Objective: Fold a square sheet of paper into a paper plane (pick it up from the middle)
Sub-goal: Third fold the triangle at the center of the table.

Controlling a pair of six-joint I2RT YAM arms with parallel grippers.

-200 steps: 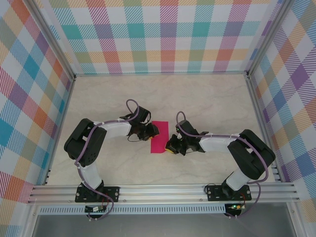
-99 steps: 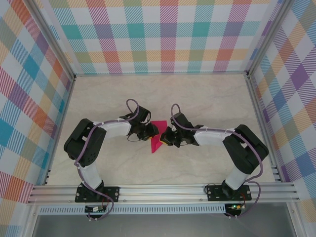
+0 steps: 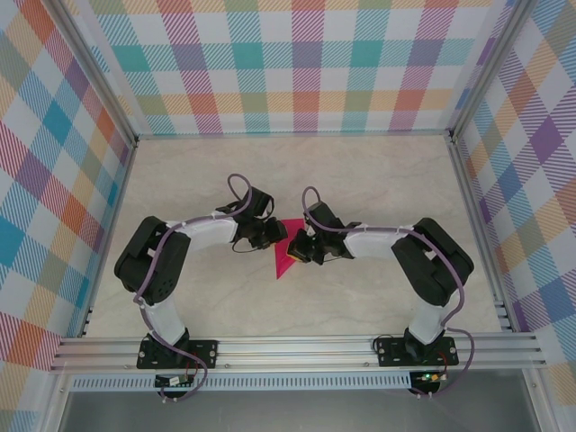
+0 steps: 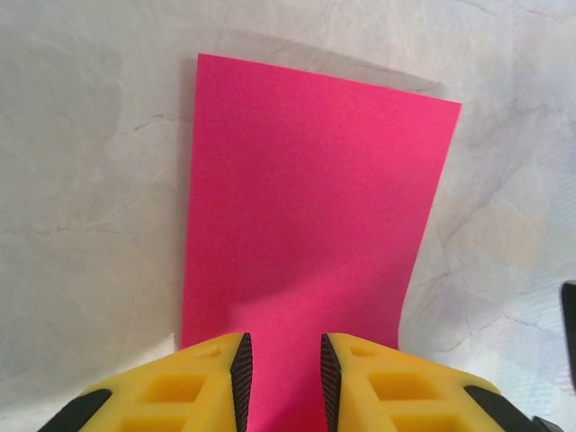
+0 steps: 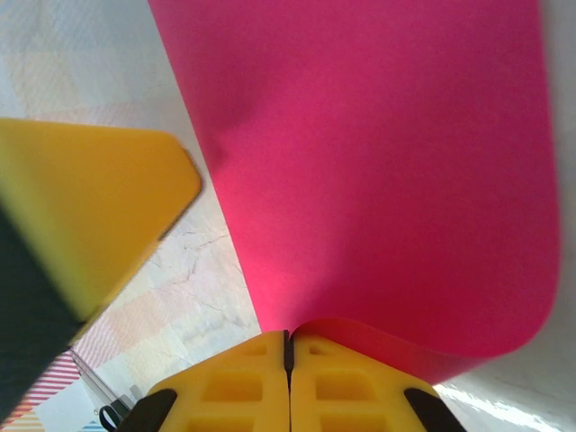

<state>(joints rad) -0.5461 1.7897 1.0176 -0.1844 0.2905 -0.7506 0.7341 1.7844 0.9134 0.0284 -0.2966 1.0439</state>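
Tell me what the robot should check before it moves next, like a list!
1. Right hand gripping the pink paper: ok, shut on its curled edge.
2. Left hand pressing the paper down: cannot tell; its jaws stand apart over it.
3. Fold pressed flat: not ok, the edge is a round curl.
4. Paper untorn: ok, no rip shows.
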